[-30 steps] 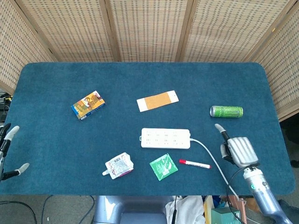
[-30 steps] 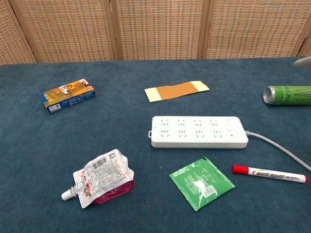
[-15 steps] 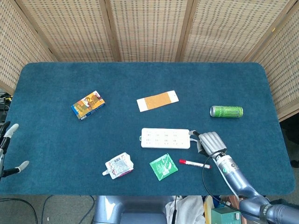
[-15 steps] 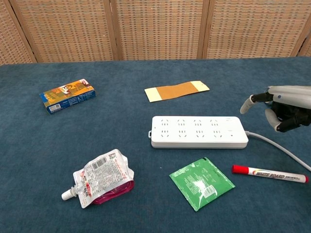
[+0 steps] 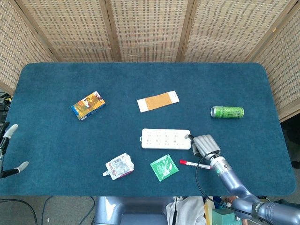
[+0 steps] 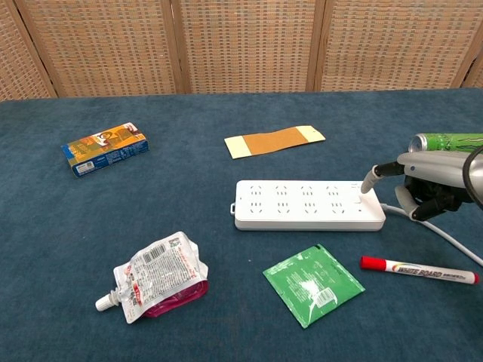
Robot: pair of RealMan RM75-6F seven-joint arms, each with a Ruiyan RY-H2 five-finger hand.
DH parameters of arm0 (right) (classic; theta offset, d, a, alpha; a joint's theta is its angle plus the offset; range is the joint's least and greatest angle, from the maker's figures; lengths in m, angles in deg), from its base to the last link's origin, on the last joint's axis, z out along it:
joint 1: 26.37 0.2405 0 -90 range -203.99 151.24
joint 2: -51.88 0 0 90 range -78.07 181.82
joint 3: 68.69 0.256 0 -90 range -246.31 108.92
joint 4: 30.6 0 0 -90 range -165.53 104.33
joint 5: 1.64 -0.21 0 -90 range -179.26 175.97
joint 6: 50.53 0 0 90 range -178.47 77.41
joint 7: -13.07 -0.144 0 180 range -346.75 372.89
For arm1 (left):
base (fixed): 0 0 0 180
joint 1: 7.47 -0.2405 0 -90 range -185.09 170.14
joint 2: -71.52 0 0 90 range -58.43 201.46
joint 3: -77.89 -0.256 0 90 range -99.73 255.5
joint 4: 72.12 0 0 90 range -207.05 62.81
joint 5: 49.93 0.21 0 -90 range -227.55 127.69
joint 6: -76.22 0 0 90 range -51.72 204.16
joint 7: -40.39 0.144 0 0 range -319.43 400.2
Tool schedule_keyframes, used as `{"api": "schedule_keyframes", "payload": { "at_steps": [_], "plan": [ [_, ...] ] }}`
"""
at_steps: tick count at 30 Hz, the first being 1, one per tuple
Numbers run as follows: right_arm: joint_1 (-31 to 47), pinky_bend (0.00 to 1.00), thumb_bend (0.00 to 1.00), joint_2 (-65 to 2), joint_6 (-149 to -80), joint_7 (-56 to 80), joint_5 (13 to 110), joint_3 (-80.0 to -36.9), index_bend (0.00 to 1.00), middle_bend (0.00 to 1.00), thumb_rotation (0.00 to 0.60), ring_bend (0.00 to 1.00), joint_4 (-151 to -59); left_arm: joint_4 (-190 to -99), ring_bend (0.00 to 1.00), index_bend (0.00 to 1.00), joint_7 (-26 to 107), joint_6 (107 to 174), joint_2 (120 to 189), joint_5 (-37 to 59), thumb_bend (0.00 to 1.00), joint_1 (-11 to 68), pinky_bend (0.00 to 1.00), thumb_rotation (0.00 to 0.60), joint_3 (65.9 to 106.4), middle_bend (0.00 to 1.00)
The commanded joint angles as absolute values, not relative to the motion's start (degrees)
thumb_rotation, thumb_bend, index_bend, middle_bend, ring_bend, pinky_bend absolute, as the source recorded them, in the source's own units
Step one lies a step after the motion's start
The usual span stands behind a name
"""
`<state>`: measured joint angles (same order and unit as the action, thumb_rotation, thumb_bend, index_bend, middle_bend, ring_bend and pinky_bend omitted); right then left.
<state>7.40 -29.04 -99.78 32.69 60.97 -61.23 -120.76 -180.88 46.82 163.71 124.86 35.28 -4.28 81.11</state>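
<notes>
Your right hand (image 6: 423, 185) sits at the right end of the white power strip (image 6: 306, 204), low in the middle of the frame – one fingertip (image 6: 367, 181) stretched out to the strip's top corner, touching or just above it, the other fingers curled under with nothing in them. The strip's gray cord (image 6: 445, 235) runs from that end, under your hand, off to the lower right. Just below it lies a red-capped whiteboard marker (image 6: 419, 270), and left of the marker a green packet (image 6: 313, 284). Behind your hand, at the right edge, a green can (image 6: 445, 143) lies on its side. Farther left, a crumpled spouted pouch (image 6: 155, 277) sits at the lower left, a tan strip of card (image 6: 273, 141) above the power strip, and a small colorful box (image 6: 104, 149) at the upper left – all on the blue table (image 6: 189, 188). Your left hand (image 5: 7, 150) shows only at the left edge of the head view, off the table, fingers spread and holding nothing.
</notes>
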Motion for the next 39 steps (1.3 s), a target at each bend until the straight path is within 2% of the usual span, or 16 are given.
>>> {"api": "schedule_keyframes", "payload": {
  "at_steps": [1,14,27,32,39],
  "plan": [
    [7.87,1.00,0.88,-29.53,-100.12,33.24,60.01,-61.32,0.23,0.91,0.600,1.00,-120.53,-180.89,0.00,0.00,46.83,163.62,124.87,35.20,0.00,-4.24,0.00,0.600,81.11,0.00],
    [9.34,1.00,0.88,-30.42,-99.85,35.05,58.00,-63.01,0.24,0.91,0.600,1.00,-120.41,-181.00,0.00,0.00,47.19,163.46,124.95,35.01,0.00,-4.11,0.00,0.600,81.12,0.00],
    [10.52,1.00,0.88,-30.78,-99.58,38.79,55.93,-65.64,0.30,0.91,0.600,1.00,-121.29,-181.01,0.00,0.00,47.20,163.61,124.97,35.08,0.00,-4.16,0.00,0.600,81.06,0.00],
    [9.69,1.00,0.87,-32.50,-105.23,36.95,60.30,-64.04,0.30,0.91,0.600,1.00,-119.96,-181.04,0.00,0.00,47.18,163.71,125.00,35.07,0.00,-4.20,0.00,0.600,81.06,0.00],
    [6.99,1.00,0.87,-32.03,-117.90,23.44,74.06,-59.90,0.30,0.91,0.600,1.00,-119.12,-180.97,0.00,0.00,46.65,163.85,124.82,35.20,0.00,-4.28,0.00,0.600,81.04,0.00]
  ]
}}
